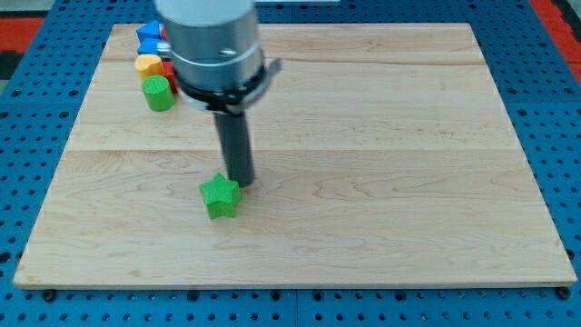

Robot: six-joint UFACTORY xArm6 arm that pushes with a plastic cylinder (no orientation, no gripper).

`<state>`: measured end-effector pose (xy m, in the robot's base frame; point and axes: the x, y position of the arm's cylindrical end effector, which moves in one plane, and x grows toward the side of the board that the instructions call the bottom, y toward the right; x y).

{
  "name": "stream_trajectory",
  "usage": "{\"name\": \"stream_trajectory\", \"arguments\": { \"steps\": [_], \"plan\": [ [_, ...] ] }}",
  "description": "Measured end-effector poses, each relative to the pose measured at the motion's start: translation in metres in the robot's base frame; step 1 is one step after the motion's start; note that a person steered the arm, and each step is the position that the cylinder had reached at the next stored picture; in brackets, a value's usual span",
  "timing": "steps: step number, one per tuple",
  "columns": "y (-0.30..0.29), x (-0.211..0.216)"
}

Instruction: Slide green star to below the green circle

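One pale wooden board (381, 136) on blue pegboard (18, 136).

The green star (220, 196) lies flat on the tabletop (381, 209), a little left of centre and toward the view's bottom. The green circle (159, 93), an upright cylinder, stands well apart from it near the view's top-left corner.

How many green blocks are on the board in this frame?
2. The green star sits near the board's middle, with my tip at its upper-right edge. The green circle stands at the view's upper left beside other blocks; the arm may hide more there.
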<state>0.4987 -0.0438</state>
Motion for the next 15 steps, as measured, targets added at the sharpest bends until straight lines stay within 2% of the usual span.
{"name": "stream_trajectory", "arguments": {
  "steps": [1, 2, 3, 5, 6, 7, 8, 11, 13, 15],
  "plan": [
    [0.017, 0.027],
    [-0.025, 0.038],
    [-0.079, 0.009],
    [-0.100, -0.045],
    [-0.087, -0.037],
    [-0.099, -0.004],
    [-0.143, 0.000],
    [-0.153, -0.081],
    [-0.153, -0.112],
    [-0.152, -0.114]
  ]
}}
